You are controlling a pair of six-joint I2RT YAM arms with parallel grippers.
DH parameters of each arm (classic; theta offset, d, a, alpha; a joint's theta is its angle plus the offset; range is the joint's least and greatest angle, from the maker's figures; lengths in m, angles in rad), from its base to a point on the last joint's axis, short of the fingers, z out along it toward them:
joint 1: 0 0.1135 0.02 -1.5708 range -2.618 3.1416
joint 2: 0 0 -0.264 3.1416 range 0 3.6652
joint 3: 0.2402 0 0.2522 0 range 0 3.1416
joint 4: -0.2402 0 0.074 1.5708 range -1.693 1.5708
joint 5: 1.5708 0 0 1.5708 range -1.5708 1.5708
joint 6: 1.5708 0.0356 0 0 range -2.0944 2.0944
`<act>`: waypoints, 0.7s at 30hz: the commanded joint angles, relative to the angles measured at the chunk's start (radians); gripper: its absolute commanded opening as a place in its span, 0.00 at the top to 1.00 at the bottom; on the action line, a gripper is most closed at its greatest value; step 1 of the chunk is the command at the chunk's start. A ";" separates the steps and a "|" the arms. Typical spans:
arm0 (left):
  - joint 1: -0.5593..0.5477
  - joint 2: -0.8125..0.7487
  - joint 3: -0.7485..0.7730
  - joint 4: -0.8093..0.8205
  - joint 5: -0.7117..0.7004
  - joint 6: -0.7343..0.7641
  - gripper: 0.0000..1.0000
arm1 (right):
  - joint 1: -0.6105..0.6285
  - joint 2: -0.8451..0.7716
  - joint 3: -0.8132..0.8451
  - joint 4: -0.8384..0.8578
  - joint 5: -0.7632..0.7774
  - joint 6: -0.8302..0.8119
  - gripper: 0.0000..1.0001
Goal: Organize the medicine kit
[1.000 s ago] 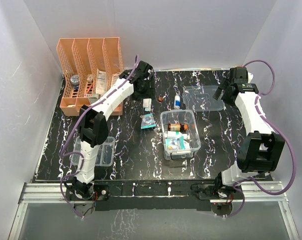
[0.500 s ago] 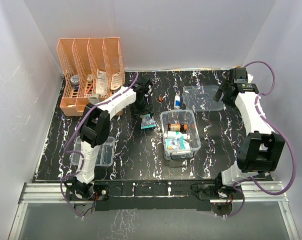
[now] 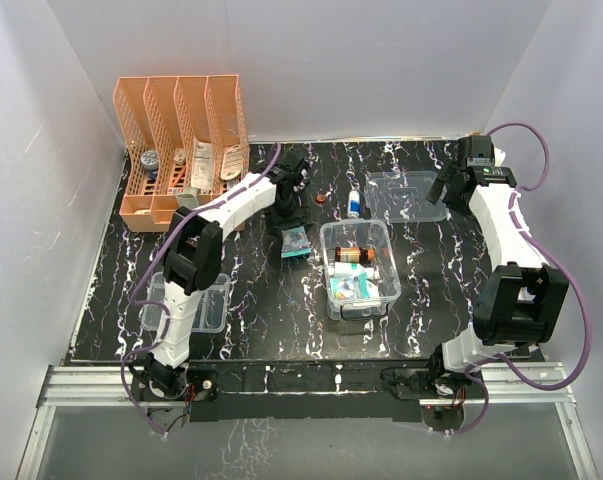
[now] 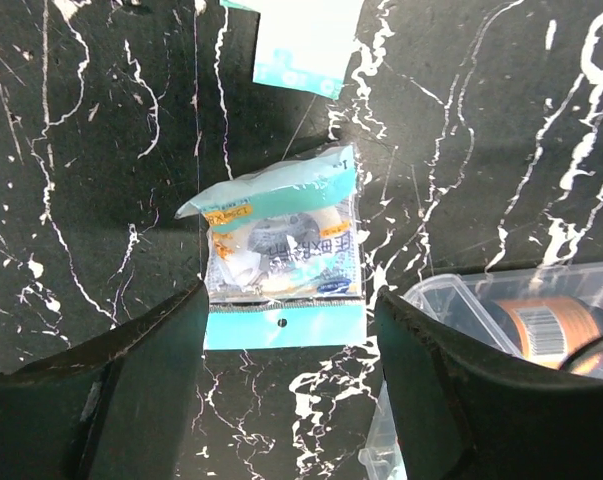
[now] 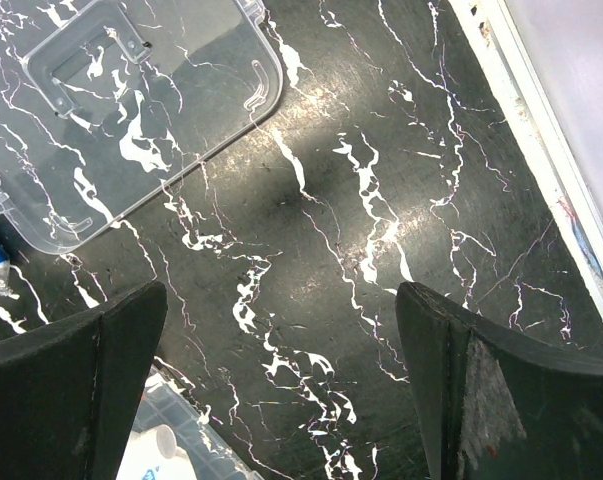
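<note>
The medicine kit (image 3: 359,268) is a deep clear box at mid-table, holding an amber bottle (image 3: 352,254) and some packets. Its corner shows in the left wrist view (image 4: 451,300). Its clear lid (image 3: 408,195) lies flat behind it, and also shows in the right wrist view (image 5: 131,110). My left gripper (image 3: 287,222) is open and empty, just above a teal and clear packet (image 4: 281,250) that lies on the table left of the kit; the jaws (image 4: 289,315) straddle the packet's near end. My right gripper (image 3: 444,186) is open and empty over bare table (image 5: 281,310) beside the lid.
An orange slotted rack (image 3: 181,150) with items stands at the back left. A shallow clear tray (image 3: 191,300) lies at the near left. A small white and teal box (image 4: 306,40) lies beyond the packet. A white and blue bottle (image 3: 354,204) and a small orange thing (image 3: 322,197) lie behind the kit.
My left gripper has moved away from the rack, down and toward me, and now hangs over the teal packet. My right arm has hardly moved.
</note>
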 commanded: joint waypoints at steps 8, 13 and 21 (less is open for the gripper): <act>-0.028 0.096 0.071 -0.026 -0.061 0.001 0.35 | 0.002 -0.058 0.002 0.019 0.028 -0.027 0.02; -0.032 0.105 0.065 -0.030 -0.069 0.012 0.36 | 0.002 -0.058 0.001 0.015 0.021 -0.039 0.02; -0.040 0.062 -0.001 -0.039 -0.067 0.014 0.66 | 0.002 -0.058 -0.014 0.014 -0.012 -0.071 0.02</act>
